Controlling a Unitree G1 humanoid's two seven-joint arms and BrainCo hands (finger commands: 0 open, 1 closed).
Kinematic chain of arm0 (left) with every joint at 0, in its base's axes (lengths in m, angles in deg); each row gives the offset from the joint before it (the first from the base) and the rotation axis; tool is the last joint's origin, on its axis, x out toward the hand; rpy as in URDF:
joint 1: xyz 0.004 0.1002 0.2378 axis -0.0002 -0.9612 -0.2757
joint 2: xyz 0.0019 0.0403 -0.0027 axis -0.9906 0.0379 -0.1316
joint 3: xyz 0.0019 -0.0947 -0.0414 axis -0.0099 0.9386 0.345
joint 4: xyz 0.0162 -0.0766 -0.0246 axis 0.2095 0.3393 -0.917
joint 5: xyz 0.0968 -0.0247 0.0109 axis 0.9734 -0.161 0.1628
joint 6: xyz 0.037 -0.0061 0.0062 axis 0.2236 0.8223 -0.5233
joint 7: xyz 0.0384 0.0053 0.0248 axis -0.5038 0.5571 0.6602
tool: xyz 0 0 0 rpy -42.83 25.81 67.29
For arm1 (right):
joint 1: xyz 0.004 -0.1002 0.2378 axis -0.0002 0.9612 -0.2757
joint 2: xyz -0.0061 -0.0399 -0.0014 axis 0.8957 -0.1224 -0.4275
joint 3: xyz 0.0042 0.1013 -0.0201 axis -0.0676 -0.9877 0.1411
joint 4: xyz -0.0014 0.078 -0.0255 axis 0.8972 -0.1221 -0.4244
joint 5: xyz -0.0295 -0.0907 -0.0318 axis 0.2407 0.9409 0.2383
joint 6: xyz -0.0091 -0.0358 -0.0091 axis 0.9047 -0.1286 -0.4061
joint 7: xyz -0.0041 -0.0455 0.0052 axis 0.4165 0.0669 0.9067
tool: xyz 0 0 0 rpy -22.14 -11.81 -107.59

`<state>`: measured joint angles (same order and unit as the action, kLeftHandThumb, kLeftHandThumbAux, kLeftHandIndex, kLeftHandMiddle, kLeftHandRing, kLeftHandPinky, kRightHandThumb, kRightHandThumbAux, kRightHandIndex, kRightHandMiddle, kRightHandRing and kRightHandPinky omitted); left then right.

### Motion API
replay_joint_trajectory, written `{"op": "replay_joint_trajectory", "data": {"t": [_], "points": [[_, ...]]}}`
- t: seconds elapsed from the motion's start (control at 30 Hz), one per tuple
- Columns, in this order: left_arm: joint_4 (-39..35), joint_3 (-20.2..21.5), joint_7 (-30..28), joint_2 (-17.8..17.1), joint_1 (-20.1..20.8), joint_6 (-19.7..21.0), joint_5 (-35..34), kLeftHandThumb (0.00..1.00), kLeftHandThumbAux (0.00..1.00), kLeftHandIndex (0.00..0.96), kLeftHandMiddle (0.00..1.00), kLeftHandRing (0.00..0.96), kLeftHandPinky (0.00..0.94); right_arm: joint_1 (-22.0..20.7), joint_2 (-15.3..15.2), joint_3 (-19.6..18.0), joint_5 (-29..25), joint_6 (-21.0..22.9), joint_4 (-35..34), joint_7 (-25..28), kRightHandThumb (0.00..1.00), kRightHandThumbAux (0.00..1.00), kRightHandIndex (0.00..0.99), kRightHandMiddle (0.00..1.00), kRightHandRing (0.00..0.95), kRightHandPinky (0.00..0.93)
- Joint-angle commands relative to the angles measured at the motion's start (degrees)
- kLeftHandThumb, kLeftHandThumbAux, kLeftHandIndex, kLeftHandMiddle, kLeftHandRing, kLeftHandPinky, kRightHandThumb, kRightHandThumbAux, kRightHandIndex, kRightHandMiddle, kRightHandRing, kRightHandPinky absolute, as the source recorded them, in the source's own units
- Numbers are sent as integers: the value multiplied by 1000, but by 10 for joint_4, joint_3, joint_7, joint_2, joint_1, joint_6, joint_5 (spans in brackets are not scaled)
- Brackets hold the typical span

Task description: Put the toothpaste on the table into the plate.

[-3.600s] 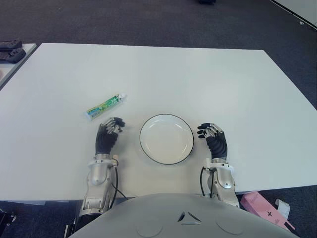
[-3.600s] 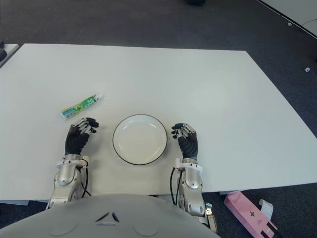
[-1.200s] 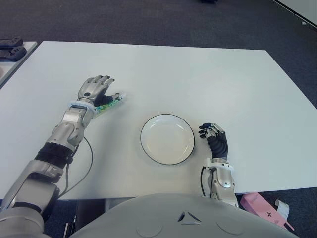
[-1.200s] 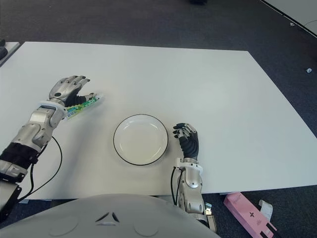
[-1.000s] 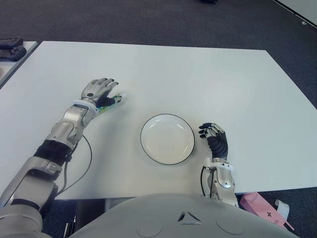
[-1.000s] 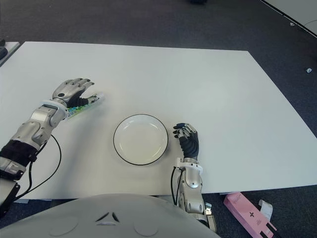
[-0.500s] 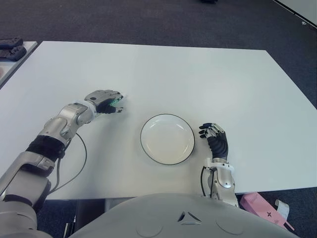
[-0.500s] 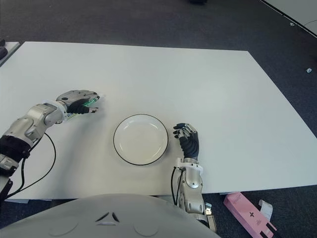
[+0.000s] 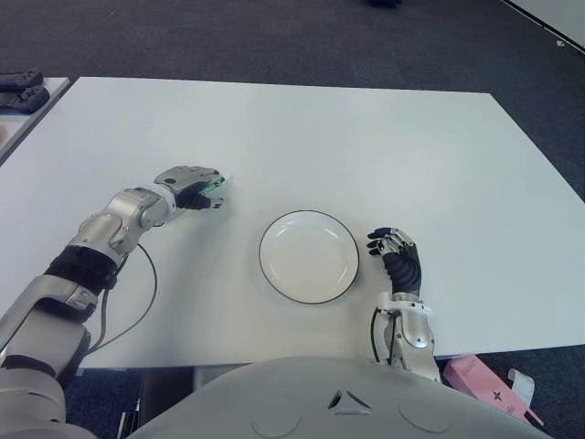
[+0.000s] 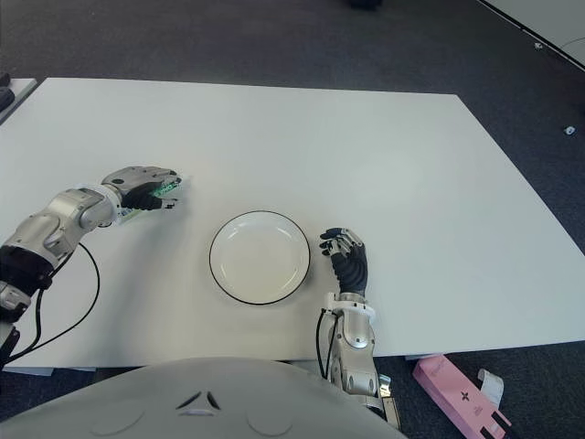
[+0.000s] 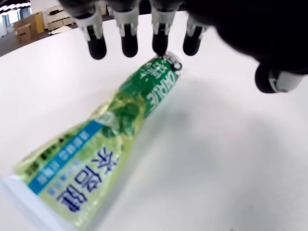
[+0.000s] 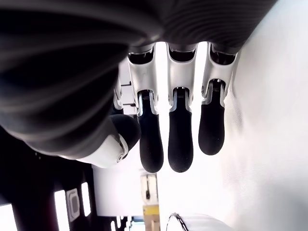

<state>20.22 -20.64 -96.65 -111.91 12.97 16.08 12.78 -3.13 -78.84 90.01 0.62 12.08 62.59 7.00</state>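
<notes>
The white table [image 9: 384, 137] carried a black-rimmed plate [image 9: 308, 255], bare inside; the left hand [image 9: 190, 183] arched over the green toothpaste tube [image 11: 110, 139], fingers [image 11: 127, 33] spread above its cap end without clasping it; the tube lay flat, left of the plate; the right hand [image 9: 395, 254] sat just right of the plate, fingers loosely bent, holding nothing.

I saw a wide white table [image 9: 384, 137] filling most of my view, its top plain and matte. Beyond its far edge and along its right edge lay dark grey carpet [image 9: 274, 41]. Off the table's far left corner stood a second white surface [image 9: 18, 119], close beside the main top, with a dark object [image 9: 20, 79] on it; I could not tell what it was. A pink box [image 10: 457, 396] lay on the floor below the near right corner.
</notes>
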Motion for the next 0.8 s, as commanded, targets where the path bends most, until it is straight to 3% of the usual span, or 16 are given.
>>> {"op": "replay_joint_trajectory", "data": {"t": [0.03,0.33,0.6,0.8], "points": [[20,-24,1,2,-22,11,21,444,165,0,0,0,0,8,3,-5,-3,5,8,2,712,729,430,500,518,518],[12,-32,27,3,-35,49,42,422,164,0,0,0,0,9,2,-7,-1,5,7,3,712,728,430,500,518,518],[11,-28,85,5,-56,79,58,391,154,0,0,0,0,11,1,-8,-1,12,4,4,712,728,430,500,519,516],[21,-2,221,17,-80,97,57,368,139,0,0,0,0,12,3,-8,1,13,1,3,712,728,429,498,516,514]]}}
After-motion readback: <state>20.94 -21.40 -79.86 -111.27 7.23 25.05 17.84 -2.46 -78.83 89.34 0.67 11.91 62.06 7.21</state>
